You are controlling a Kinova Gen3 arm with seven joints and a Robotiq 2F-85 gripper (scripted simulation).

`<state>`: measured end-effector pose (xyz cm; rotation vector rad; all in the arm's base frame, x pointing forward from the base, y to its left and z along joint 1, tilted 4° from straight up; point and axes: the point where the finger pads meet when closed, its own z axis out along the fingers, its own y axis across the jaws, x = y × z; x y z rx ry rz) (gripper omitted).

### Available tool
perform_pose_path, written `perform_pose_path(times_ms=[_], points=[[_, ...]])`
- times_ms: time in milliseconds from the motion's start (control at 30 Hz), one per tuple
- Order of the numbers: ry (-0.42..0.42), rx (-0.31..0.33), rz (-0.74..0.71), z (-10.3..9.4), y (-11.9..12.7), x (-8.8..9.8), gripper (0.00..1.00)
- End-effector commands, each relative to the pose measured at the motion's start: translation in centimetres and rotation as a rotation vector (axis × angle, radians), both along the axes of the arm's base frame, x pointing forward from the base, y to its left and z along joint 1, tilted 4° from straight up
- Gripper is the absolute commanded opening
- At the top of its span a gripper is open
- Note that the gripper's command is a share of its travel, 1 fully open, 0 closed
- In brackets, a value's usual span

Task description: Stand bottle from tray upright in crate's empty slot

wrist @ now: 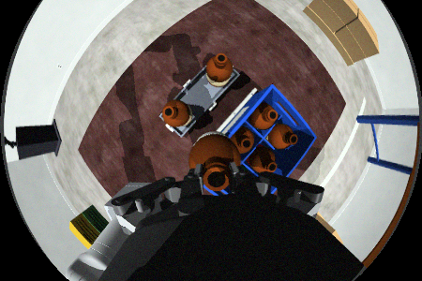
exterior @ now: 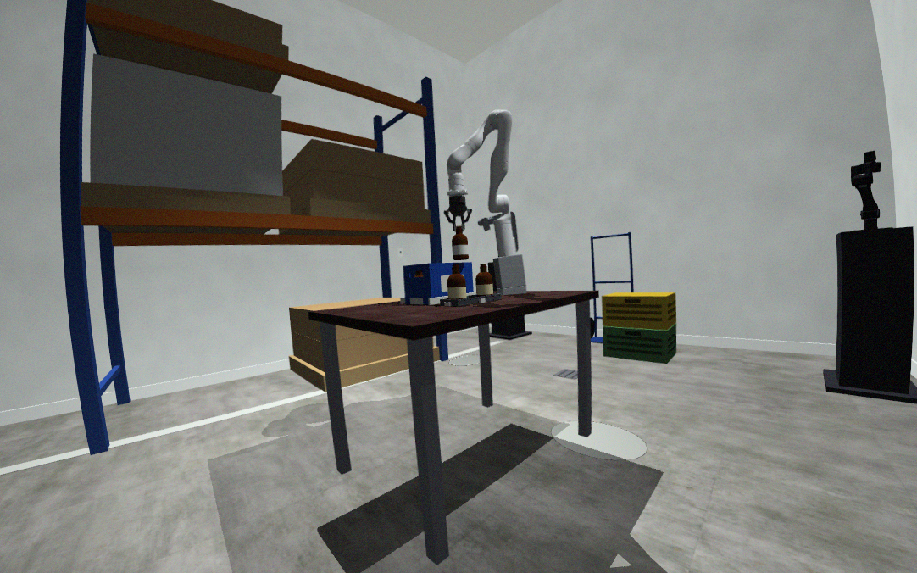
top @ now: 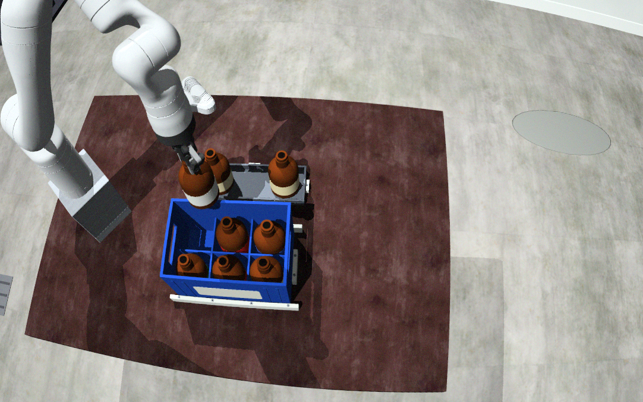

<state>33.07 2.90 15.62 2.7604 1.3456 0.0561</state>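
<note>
Warehouse corner, grey mottled concrete floor (exterior: 768, 462), pale walls. At far left in the exterior view, blue-and-orange rack (exterior: 78, 235) loaded with tan cartons; further right, yellow and green bins (exterior: 638, 325) stacked by the wall; at far right, black pedestal (exterior: 873, 309). In the middle, table (top: 378, 249) on slim grey legs, top a blotchy dark reddish-brown crossed by hard shadows.

Above the table, white arm (top: 30, 99) of smooth rounded links, ending in dark gripper (top: 190, 163) clamped narrowly on the neck of a bottle (top: 199, 186). Bottle glossy brown, round-shouldered, short-necked, with a cream band around the lower body; hanging upright below the fingers, clear of the table, over the gap between tray and crate, beside the crate's back left corner.

Just right of the fingers, second bottle (top: 220, 169) standing at the left end of the flat grey tray (top: 249, 179); third bottle (top: 283, 174) at the tray's right end, well right of the fingers. In front of the fingers, blue crate (top: 176, 286), boxy plastic, thin dividers forming six cells; five filled with brown bottles, back left slot (top: 192, 232) open, just in front of the held bottle. White bar (top: 234, 302) along the crate's front foot.
</note>
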Motion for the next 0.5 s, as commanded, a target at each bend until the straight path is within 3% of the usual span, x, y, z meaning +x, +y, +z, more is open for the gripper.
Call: perform_pose_path(times_ms=[0,467], points=[[-0.001,0.005,-0.007,0.1,-0.6,-0.3,0.00],[-0.001,0.005,-0.007,0.1,-2.8,-1.3,0.00]])
